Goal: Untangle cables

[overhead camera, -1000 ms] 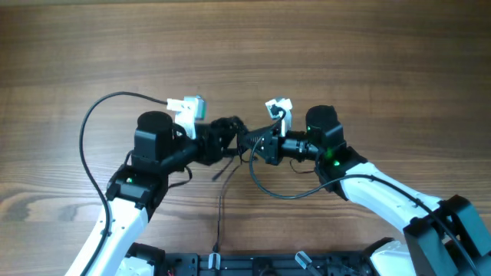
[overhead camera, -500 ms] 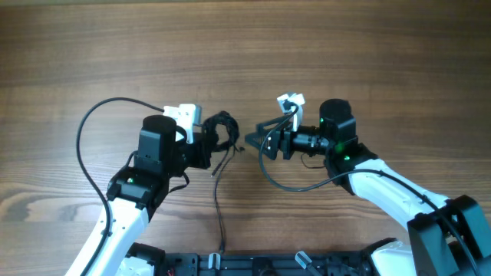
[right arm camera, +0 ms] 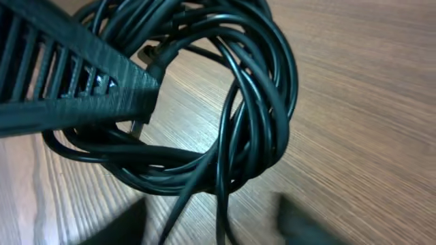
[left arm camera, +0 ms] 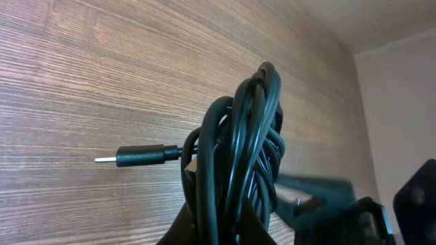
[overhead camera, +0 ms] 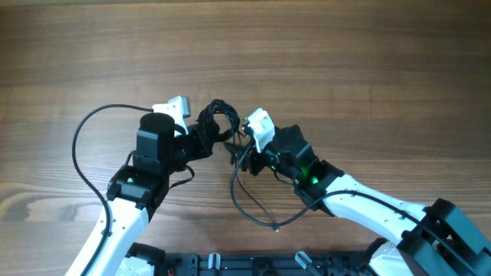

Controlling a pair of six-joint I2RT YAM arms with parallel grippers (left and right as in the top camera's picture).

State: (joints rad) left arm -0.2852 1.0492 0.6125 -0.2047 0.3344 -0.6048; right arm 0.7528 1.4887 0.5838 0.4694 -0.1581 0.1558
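Coiled black cables (overhead camera: 219,119) clamped in left end effector (overhead camera: 204,134), right end effector (overhead camera: 239,150) seemingly parted alongside.

The overhead camera looks straight down on the table (overhead camera: 345,46) from far off, with my base at 6 o'clock. My left wrist camera sits low and very close behind the cables (overhead camera: 219,121), facing about 2 o'clock across the wood. My right wrist camera faces about 10 o'clock, tilted steeply down, even closer. All three views share the cables, near the overhead's centre.
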